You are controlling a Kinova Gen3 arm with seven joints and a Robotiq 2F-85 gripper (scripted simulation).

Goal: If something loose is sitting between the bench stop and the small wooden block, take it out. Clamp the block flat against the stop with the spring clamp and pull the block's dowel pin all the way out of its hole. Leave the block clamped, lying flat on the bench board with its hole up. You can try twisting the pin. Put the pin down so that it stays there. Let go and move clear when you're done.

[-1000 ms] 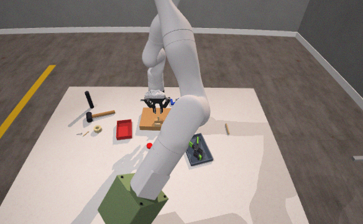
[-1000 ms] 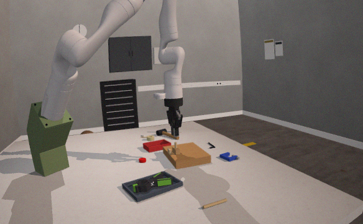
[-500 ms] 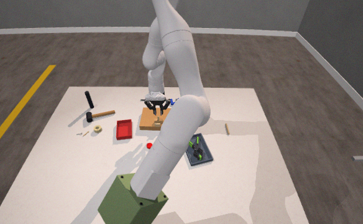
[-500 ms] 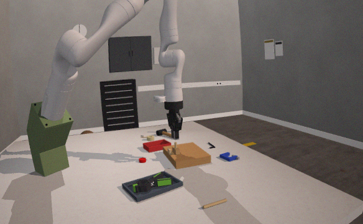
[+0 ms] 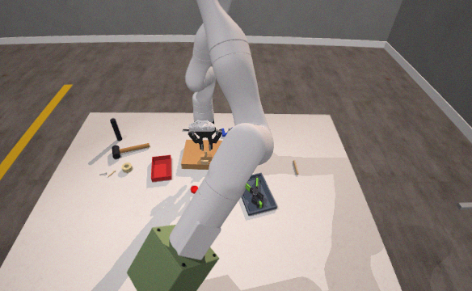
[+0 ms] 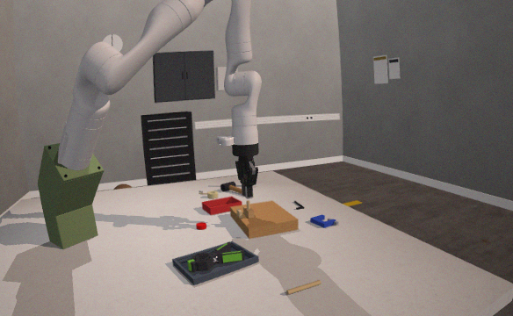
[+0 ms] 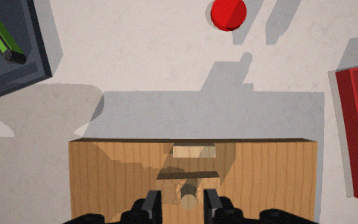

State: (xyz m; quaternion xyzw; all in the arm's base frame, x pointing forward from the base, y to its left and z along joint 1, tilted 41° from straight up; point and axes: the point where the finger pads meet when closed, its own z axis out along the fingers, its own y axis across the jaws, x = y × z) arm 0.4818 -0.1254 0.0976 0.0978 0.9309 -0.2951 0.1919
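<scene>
Gripper, qty 1: fingers part-spread, gap showing betw. pads; nothing pinched. Held upright over board.

Block, wood, small: on board, directly below tool; apart from stop. No loose item made out in gap, though part is in shadow. Not yet clamped.

Pin, wood, round, slim: upright in block, just below fingertips, seen in wrist view betw. finger lines. Judged light, stiff, snug in hole; smooth sides may slip. To be taken by exposed shank, pads square to it; straight lift w/ small twists advised. Sideways pull could tip block or snap pin.

Clamp, green/black: in tray, well apart from tool. Judged heavier, springy; best taken by handles. To be fitted before pin is drawn.
</scene>
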